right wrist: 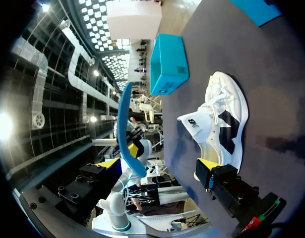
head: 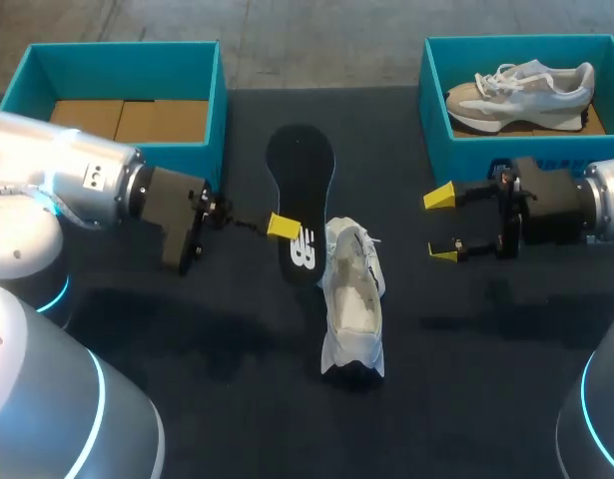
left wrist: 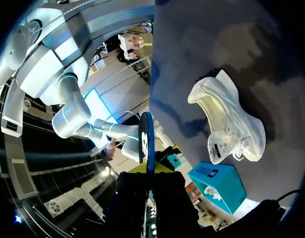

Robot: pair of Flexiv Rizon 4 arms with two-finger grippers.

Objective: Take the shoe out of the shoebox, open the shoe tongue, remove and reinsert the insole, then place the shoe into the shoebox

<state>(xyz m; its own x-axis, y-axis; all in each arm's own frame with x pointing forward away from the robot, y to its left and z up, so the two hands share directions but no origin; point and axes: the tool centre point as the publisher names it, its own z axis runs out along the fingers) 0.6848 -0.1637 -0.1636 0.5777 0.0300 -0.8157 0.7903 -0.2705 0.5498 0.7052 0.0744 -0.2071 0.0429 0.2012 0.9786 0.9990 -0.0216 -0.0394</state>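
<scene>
Insole (head: 300,175) gripped in left pincer (head: 283,228), beside shoe (head: 352,299).

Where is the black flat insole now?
In the head view, the black flat insole is near the middle, gripped by the left gripper, left of the white shoe.

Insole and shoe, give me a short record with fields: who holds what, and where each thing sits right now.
insole: black, gripped by the left pincer
shoe: white, on the table, beside the insole
right pincer: open, holding nothing, in front of the right shoebox
right shoebox contents: a second shoe
left shoebox: no shoe inside
</scene>
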